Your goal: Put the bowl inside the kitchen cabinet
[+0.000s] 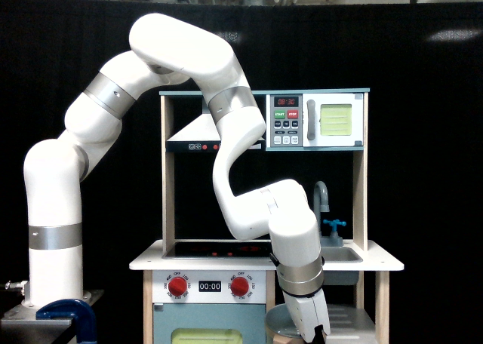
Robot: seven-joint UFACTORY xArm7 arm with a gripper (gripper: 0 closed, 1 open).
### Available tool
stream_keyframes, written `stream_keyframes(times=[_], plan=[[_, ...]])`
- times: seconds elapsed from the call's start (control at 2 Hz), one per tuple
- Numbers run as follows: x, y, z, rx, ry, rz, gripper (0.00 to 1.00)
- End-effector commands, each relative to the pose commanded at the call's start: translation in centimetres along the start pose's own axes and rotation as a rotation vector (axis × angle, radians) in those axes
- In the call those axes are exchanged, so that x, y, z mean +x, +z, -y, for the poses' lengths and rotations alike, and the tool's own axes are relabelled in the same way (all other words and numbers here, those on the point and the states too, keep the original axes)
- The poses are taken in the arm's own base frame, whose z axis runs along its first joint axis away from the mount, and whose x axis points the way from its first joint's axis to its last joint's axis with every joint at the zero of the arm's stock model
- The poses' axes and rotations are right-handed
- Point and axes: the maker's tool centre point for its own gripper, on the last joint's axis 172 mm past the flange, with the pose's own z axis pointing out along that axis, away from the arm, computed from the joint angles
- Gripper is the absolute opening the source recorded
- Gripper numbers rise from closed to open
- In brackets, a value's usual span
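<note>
A black curtain hangs behind the whole scene, and in front of it stands the white-and-wood toy kitchen with its microwave up top, a grey tap over the sink, and red stove knobs on the white front panel. The big white arm loops down over it to the kitchen cabinet, the doorless compartment under the sink. There the claw is clamped on the rim of the bowl, held at the cabinet's opening by the bottom edge of view.
</note>
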Motion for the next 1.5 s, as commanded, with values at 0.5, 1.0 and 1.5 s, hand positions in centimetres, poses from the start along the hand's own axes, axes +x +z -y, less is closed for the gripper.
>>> stream_keyframes(times=[0.5, 1.0, 1.5], plan=[[5.1, 4.0, 4.7, 0.0, 0.0, 0.0, 0.0], [6.0, 5.8, 6.8, 0.0, 0.0, 0.0, 0.0], [6.0, 7.1, 8.3, 0.0, 0.0, 0.0, 0.0]])
